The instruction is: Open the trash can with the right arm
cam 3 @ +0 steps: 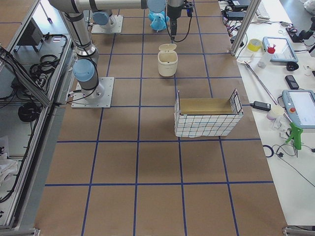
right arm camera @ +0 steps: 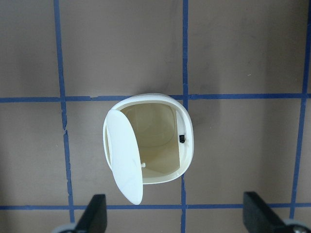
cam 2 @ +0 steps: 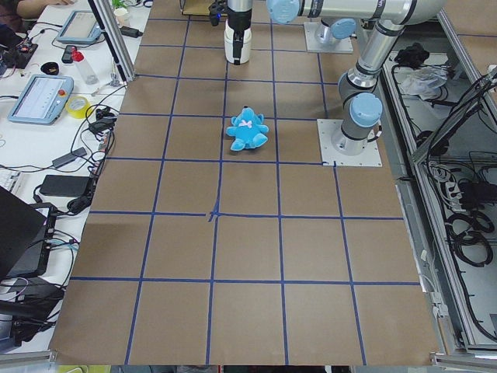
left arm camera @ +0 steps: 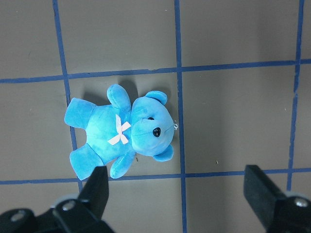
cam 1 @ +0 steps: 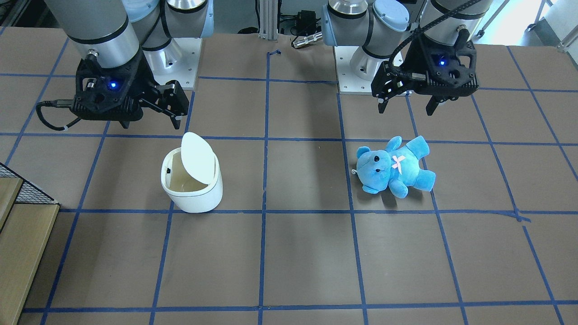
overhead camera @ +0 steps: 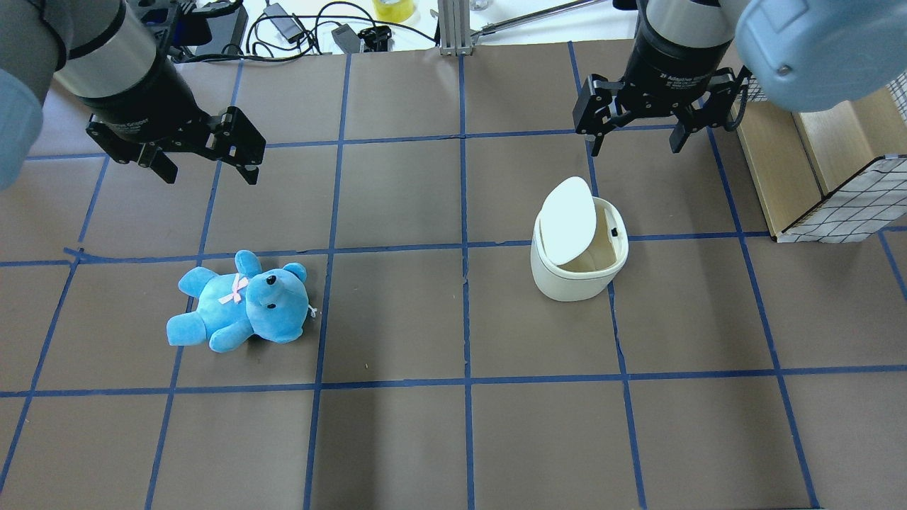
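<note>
We see the trash can (overhead camera: 575, 280) standing upright right of centre on the desk (overhead camera: 425, 319), mouth facing up, lid (overhead camera: 567, 219) raised along its left edge. The right end effector (overhead camera: 635, 145) and left end effector (overhead camera: 211, 173) gape wide, empty.

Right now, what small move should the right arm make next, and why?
Probably just raise the right gripper a little and stop: the trash can has its lid already flipped up, beige inside showing, and the open fingers hang clear of it.
</note>
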`<state>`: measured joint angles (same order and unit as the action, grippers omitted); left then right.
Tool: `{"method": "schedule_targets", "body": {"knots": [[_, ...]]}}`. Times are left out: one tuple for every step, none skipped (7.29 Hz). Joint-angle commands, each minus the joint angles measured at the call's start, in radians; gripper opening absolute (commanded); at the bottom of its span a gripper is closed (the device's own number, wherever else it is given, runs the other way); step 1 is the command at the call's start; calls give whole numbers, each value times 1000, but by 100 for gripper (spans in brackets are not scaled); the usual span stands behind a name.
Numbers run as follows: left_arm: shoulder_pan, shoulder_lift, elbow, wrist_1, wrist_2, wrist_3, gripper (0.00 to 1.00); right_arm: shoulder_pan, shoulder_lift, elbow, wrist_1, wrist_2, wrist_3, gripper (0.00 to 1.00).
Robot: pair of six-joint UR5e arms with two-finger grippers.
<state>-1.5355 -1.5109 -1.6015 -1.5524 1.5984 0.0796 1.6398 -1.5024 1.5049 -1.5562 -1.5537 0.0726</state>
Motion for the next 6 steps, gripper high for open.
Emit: {"method": "schedule_targets", "body": {"knots": [[0,1,0,0,0,-1,100,0,-1,-2,42,27,12,100],[0,2,0,0,0,0,100,0,-2,-3,74,17,13,100],[0,2,0,0,0,0,100,-2,-2,-5,99,12,27,100],[2,0,0,0,0,0,100,-2,-4,-5,99,8,41,100],[0,0,0,0,0,-1,100,-2,-12,-6,94,0,47,100],[0,0,0,0,0,-1,100,-2,-12,-8,88,-9,46,100]]}}
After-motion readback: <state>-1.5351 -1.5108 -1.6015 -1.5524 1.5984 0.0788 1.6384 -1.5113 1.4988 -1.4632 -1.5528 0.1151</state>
